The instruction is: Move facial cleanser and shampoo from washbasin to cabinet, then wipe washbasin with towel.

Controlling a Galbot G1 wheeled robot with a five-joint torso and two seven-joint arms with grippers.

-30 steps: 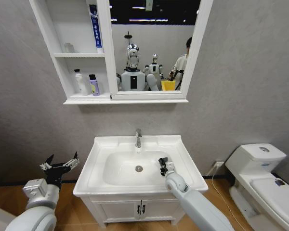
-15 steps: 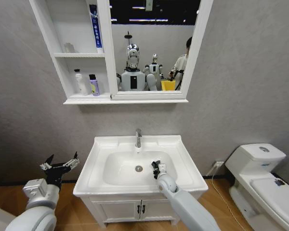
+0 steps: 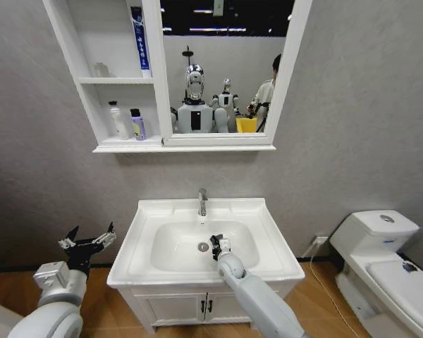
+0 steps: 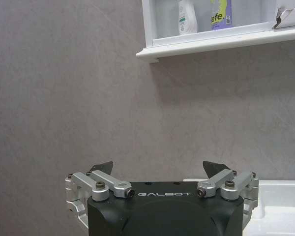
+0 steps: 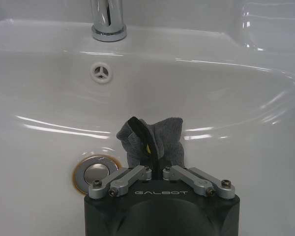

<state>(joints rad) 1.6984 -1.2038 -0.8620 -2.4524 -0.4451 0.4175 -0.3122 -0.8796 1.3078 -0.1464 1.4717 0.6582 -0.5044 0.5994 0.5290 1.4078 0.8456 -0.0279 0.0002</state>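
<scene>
The right claw [image 5: 155, 173], clamped on the small dark grey crumpled towel [image 5: 152, 140], has swept leftward across the white ceramic washbasin [image 3: 268, 243] bowl to beside the round chrome drain [image 5: 93, 169]. Wiping seems underway; the bottles apparently stand in the white wall-mounted mirror cabinet [image 3: 92, 105]. The left claw [image 3: 90, 241] hangs wide, left of the basin.

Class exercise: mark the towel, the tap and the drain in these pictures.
towel [image 5: 152, 140]: right wrist view, on the grey bunched cloth above the right gripper.
tap [image 5: 108, 19]: right wrist view, on the chrome stem near its base.
drain [image 5: 94, 173]: right wrist view, on the round metal plug.
</scene>
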